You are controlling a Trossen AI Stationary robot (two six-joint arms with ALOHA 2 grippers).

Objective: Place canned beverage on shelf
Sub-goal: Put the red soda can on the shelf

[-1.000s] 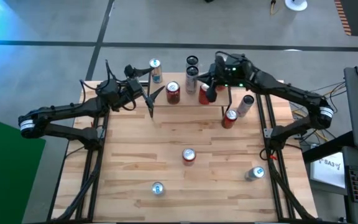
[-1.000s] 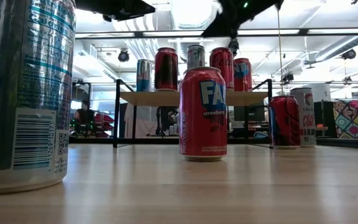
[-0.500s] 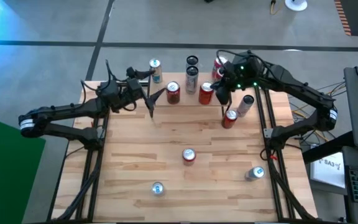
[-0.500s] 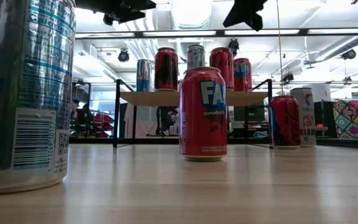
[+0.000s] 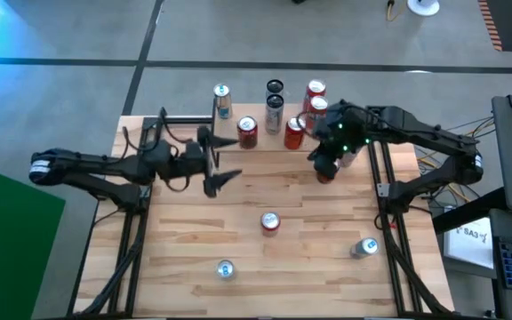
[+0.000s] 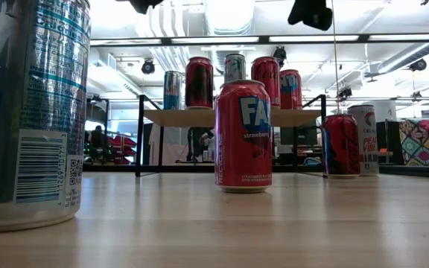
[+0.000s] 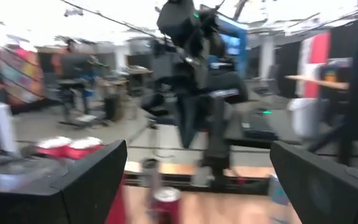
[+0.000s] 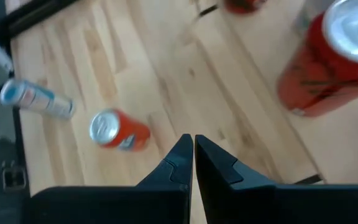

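Right gripper (image 8: 193,152) pinched together above the red can (image 5: 328,169) beside the shelf (image 6: 229,117)
Spread its fingers before descending; left gripper (image 5: 223,160) hangs with fingers apart over the table (image 5: 185,240)

Pale slatted wood worktop (image 5: 238,222), smooth and matt. Glossy printed metal cans, several red (image 6: 243,136). Light wooden shelf (image 6: 229,117) top on thin black metal legs. Matt dark hand fingers (image 8: 219,168).

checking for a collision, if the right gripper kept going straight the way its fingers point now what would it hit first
Probably bare tabletop. The shut right gripper points down at open planks, between the near red can and the red can farther off. Neither looks to be in its line, though depth is hard to judge.
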